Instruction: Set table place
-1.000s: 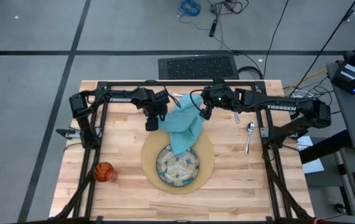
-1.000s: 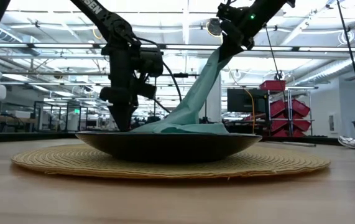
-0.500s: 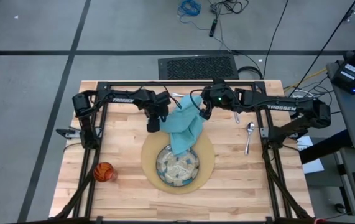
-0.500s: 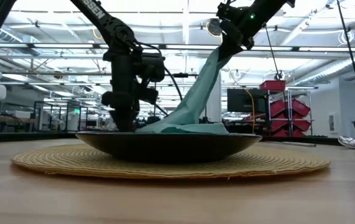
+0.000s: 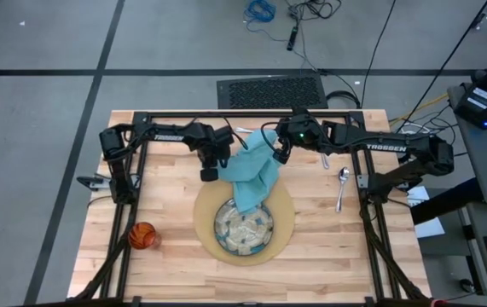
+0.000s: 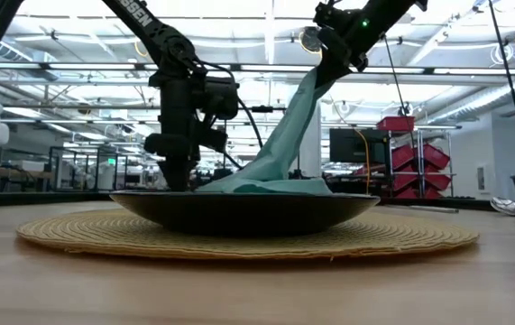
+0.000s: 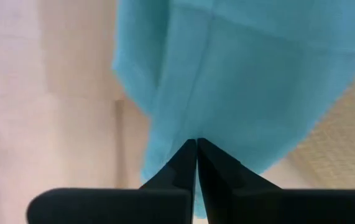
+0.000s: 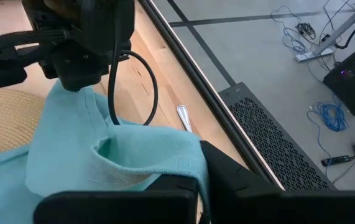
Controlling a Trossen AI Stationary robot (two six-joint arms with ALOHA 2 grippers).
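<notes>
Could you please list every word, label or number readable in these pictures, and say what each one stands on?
"TROSSEN": white letters on the right arm.
"TROSSEN": on the left arm, smaller, just legible.
"SEN": the end of that word, on the left arm in the low view.
Nothing else can be read.

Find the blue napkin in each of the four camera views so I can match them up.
High view: napkin at table centre, draped from the right gripper onto the plate.
Low view: napkin hangs from upper right down into the plate.
Left wrist view: napkin fills most of the frame.
Right wrist view: napkin lower left.
Shared landmark: the round mat.
</notes>
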